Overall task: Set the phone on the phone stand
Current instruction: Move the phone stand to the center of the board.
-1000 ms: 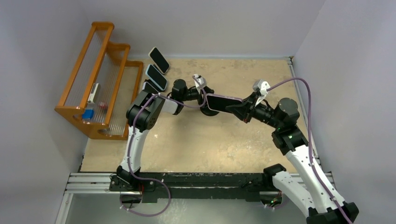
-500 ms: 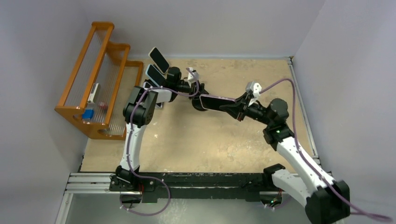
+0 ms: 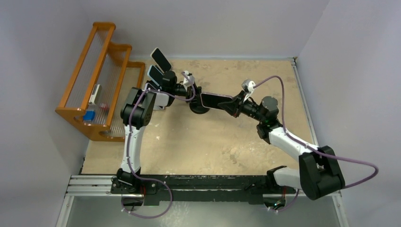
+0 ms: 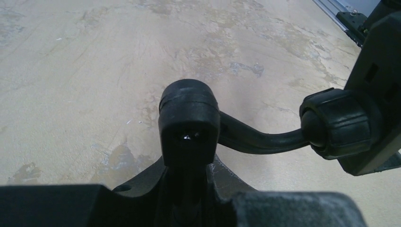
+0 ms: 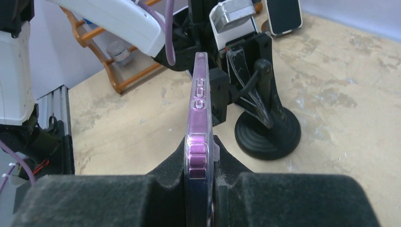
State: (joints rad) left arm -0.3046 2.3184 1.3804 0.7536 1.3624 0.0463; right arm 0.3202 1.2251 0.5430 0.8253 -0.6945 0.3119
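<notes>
My left fingers clamp the phone stand; my right fingers clamp the phone, which must enter squarely.

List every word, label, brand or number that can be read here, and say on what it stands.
No text can be read.
phone: only its purple edge and buttons show, no writing.
phone stand: no visible marking.
white item in the wooden rack: too small to read.
</notes>
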